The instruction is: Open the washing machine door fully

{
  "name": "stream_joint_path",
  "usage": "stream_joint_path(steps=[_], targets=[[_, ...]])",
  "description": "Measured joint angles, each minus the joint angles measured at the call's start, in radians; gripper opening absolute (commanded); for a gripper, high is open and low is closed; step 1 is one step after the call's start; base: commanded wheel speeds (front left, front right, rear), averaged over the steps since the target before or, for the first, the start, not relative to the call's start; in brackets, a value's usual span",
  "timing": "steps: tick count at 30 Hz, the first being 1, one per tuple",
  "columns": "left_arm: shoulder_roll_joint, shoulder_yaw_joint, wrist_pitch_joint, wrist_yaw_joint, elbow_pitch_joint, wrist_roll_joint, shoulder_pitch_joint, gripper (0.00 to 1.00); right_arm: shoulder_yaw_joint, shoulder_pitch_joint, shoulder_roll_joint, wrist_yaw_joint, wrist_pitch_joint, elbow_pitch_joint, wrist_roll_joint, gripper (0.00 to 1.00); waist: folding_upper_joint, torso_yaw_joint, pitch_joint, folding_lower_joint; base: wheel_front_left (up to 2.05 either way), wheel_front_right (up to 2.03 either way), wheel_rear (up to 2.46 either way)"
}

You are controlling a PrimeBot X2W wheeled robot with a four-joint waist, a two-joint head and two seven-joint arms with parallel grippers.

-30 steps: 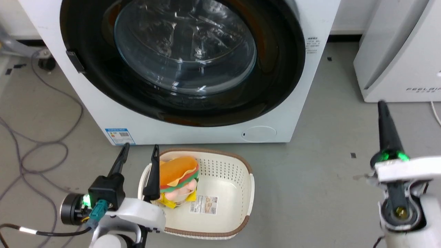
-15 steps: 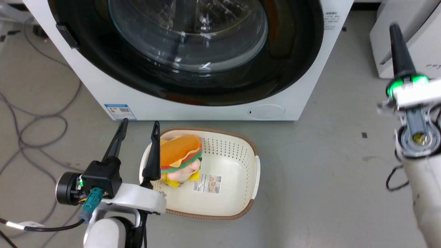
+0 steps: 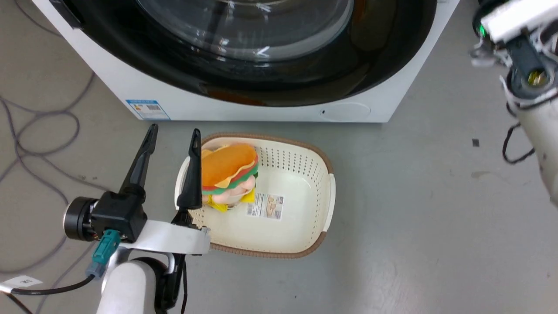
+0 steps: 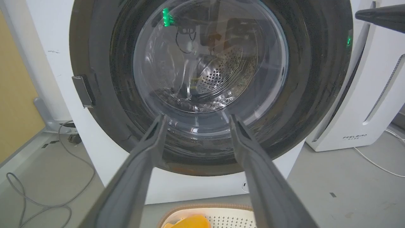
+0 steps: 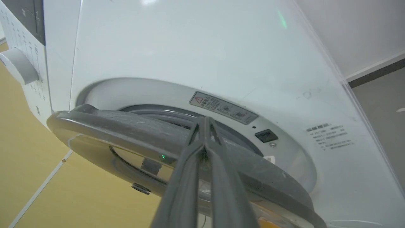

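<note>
One big white washing machine [image 3: 279, 114] is standing on the grey floor [image 3: 414, 218], and its round black door [image 5: 133, 126] is hanging slightly ajar. A pale basket [image 3: 330, 196] is lying just before it, holding a plush burger [image 3: 226, 168]. The left gripper [image 3: 174, 129] is hovering released beside the basket. The right gripper [image 5: 205, 120], clenched, is pointing at the door's edge.

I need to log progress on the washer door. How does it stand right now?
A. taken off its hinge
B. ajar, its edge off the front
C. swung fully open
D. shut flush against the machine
B: in the right wrist view the door stands off the washing machine at its rim, baring the latch socket and warning sticker behind it.
</note>
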Motion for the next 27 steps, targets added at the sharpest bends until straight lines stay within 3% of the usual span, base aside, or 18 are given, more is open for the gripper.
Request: stream_joint_path(steps=[6,16,27], targets=[[0.000,-0.001,-0.012,-0.009,-0.013,-0.003,-0.022,1.00,0.135,-0.180,0.007,0.000,0.084,0.143,0.061,0.00,0.0000,0.003,0.046,0.0000,0.00,0.00,0.00],[-0.001,-0.008,-0.031,-0.018,-0.017,-0.015,-0.051,1.00,0.316,-0.362,0.004,0.000,0.247,0.269,0.185,0.00,0.0000,0.013,0.094,0.0000,0.00,0.00,0.00],[-0.002,-0.026,-0.057,-0.026,-0.015,-0.022,-0.077,1.00,0.460,-0.494,-0.029,0.000,0.525,0.356,0.360,0.00,0.0000,0.018,0.117,0.0000,0.00,0.00,0.00]])
